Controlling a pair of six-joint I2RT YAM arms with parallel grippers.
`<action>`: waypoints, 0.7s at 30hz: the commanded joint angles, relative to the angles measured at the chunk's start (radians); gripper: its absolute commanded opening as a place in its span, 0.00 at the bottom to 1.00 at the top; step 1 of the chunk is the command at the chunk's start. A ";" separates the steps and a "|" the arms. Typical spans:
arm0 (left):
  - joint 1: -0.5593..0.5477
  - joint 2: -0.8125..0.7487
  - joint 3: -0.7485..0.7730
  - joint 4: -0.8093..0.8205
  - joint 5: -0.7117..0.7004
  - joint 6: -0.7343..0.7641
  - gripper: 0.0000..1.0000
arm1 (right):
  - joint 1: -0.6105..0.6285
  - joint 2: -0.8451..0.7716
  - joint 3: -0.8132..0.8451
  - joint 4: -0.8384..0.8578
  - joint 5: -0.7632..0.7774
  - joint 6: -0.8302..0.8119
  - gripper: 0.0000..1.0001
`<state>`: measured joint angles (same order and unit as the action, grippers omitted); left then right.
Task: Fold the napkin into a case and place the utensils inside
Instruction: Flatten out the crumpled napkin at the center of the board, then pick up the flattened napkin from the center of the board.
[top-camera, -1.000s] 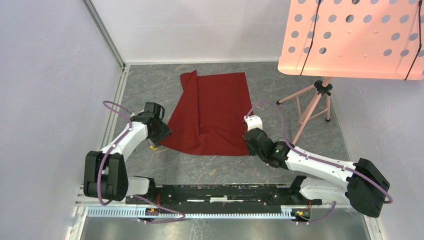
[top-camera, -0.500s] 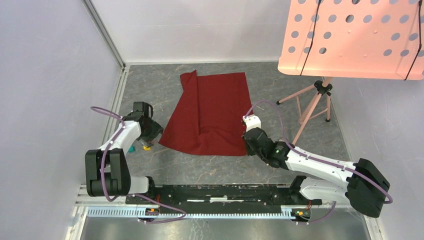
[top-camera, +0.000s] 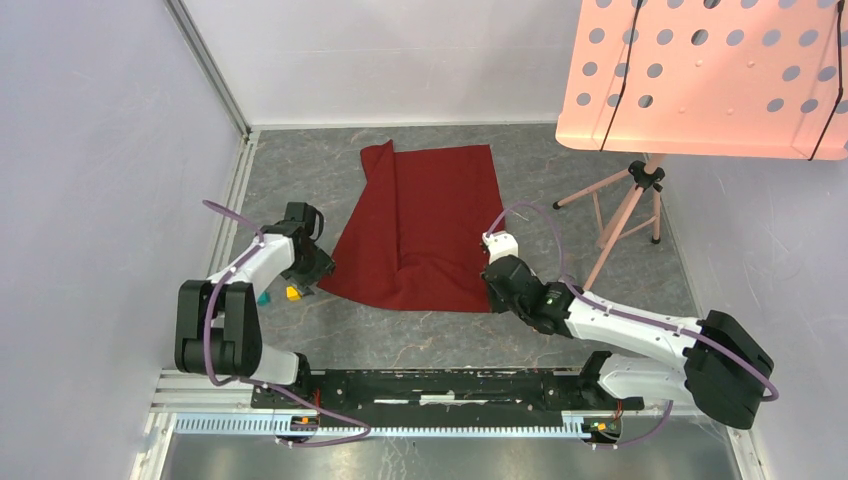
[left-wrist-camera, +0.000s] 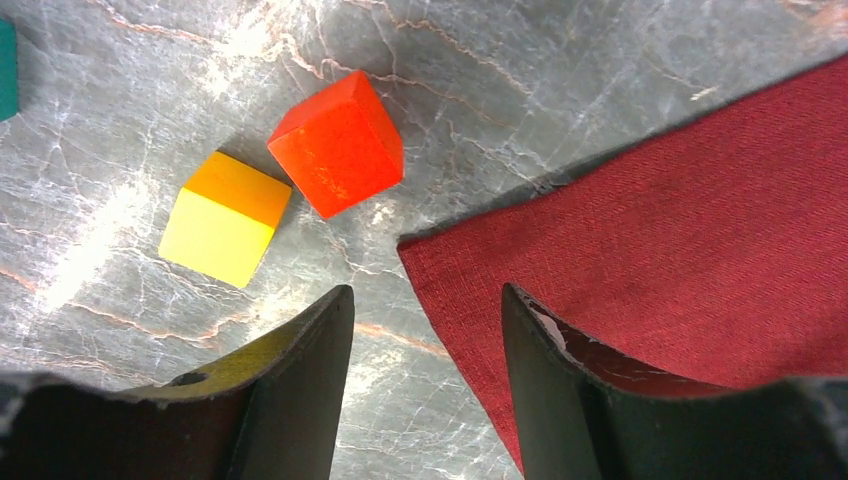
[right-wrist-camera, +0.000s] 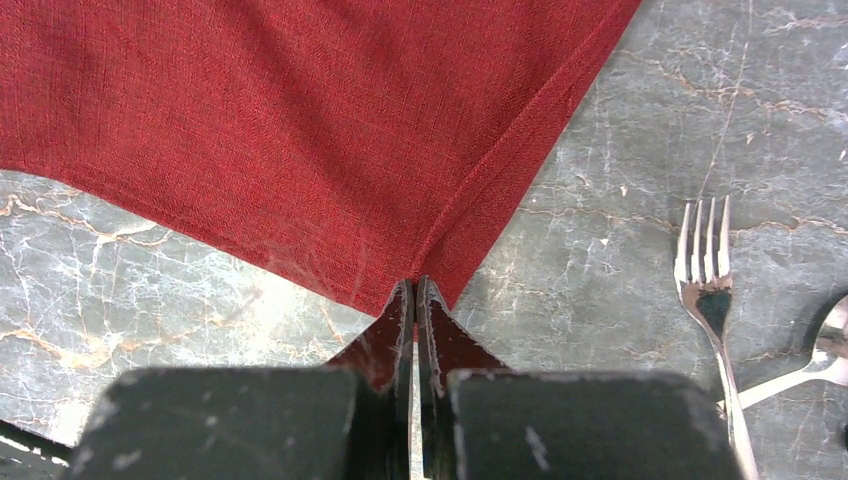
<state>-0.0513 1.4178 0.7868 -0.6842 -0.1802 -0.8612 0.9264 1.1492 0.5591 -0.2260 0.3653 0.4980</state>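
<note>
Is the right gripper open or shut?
Shut. The right gripper pinches a corner of the napkin, jaws together, creases converging there.

Both arms wear white link shells between bulky black joint housings. A thin purple cable (top-camera: 235, 213) loops along the left arm (top-camera: 245, 275). Another runs the length of the right arm (top-camera: 640, 325), which carries a small green light (top-camera: 553, 297) and a white block (top-camera: 500, 243) near its wrist. The left end effector (left-wrist-camera: 425, 305) has smooth, curved black fingers (left-wrist-camera: 300, 390), one of them scuffed pale at its edge. The right end effector (right-wrist-camera: 415, 290) has black fingers below a pale-flecked housing.
</note>
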 joint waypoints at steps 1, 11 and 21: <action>-0.005 0.064 0.039 -0.039 -0.057 -0.015 0.61 | -0.003 0.008 0.012 0.039 -0.025 0.020 0.00; -0.003 0.105 0.027 -0.091 -0.119 -0.040 0.17 | -0.004 -0.046 0.025 -0.061 0.079 0.033 0.00; -0.005 -0.335 -0.260 -0.031 0.084 -0.139 0.02 | -0.004 -0.007 0.073 -0.320 0.101 0.293 0.02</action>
<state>-0.0566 1.2110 0.6037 -0.7357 -0.1951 -0.9035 0.9264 1.1107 0.5659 -0.3943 0.4252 0.6189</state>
